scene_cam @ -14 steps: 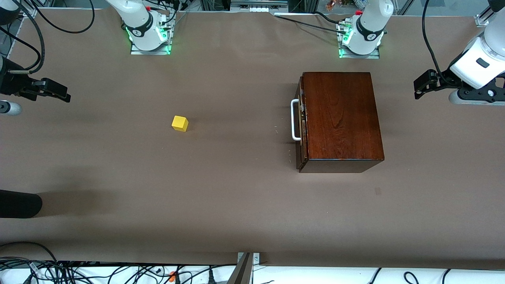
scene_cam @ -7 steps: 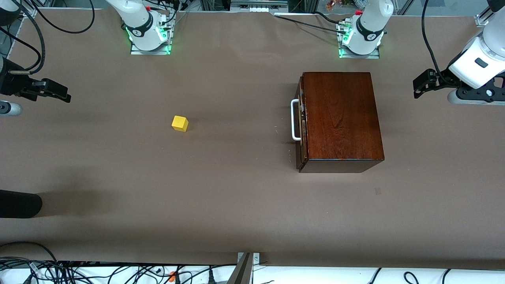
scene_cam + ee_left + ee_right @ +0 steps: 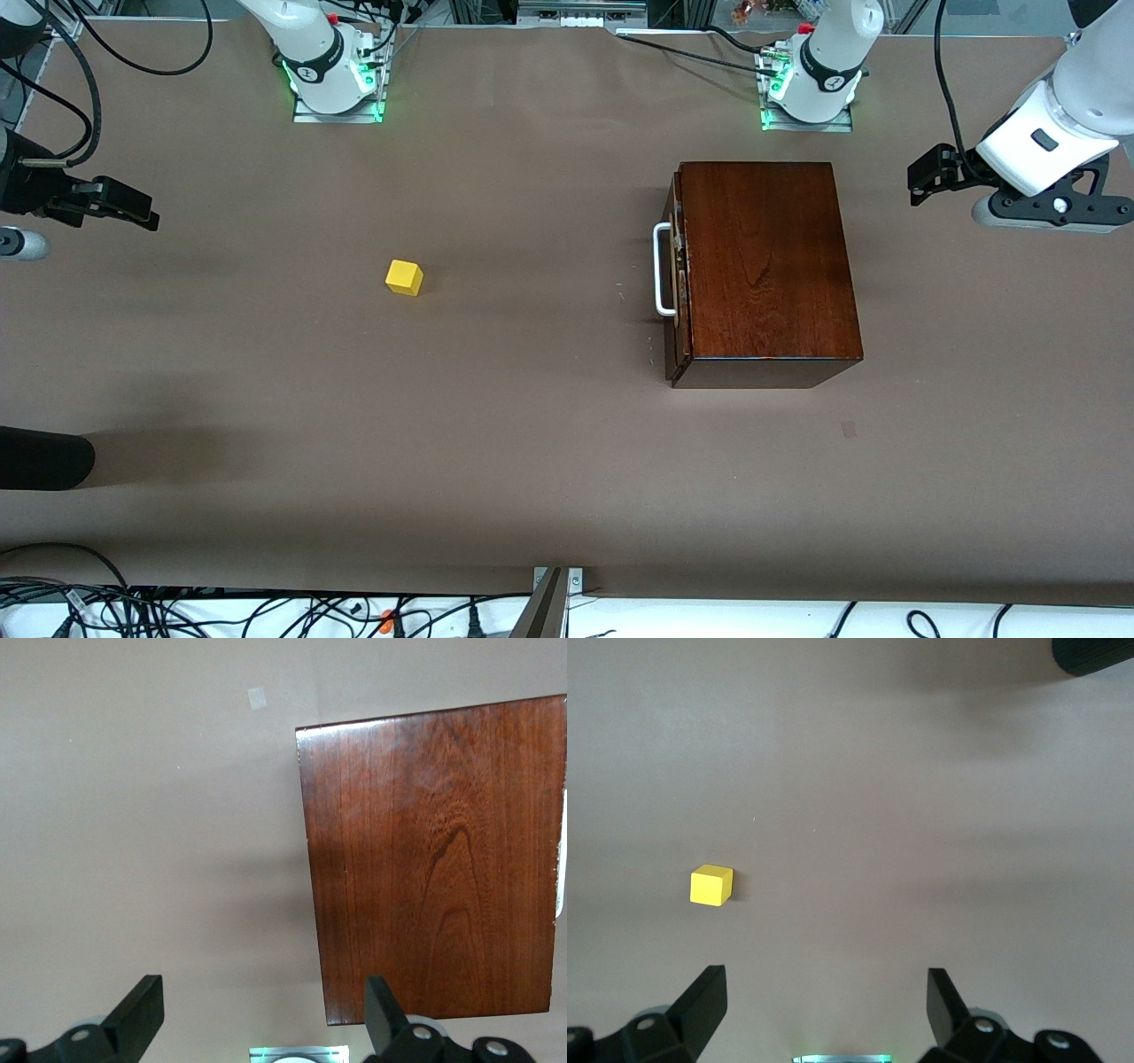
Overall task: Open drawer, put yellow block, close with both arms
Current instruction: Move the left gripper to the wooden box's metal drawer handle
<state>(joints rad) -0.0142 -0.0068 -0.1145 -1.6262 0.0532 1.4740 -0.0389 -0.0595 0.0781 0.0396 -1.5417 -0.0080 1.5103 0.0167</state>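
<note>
Left gripper [image 3: 926,175], fingers spread wide and empty, now closer to the wooden box [image 3: 766,266] than a second ago. Drawer [image 3: 675,279] apparently shut. Right gripper [image 3: 124,208] waiting, open, empty. Yellow block [image 3: 404,277] well apart from box, toward right arm's end. Opening seemingly next.

**What we cannot see**

We see only the front edge and white handle [image 3: 663,269] of the drawer [image 3: 678,275]; its tray stays hidden inside the wooden box [image 3: 766,261]. The picture's edge cuts off the box in the left wrist view and a black object [image 3: 44,457] on the table [image 3: 532,443].
</note>
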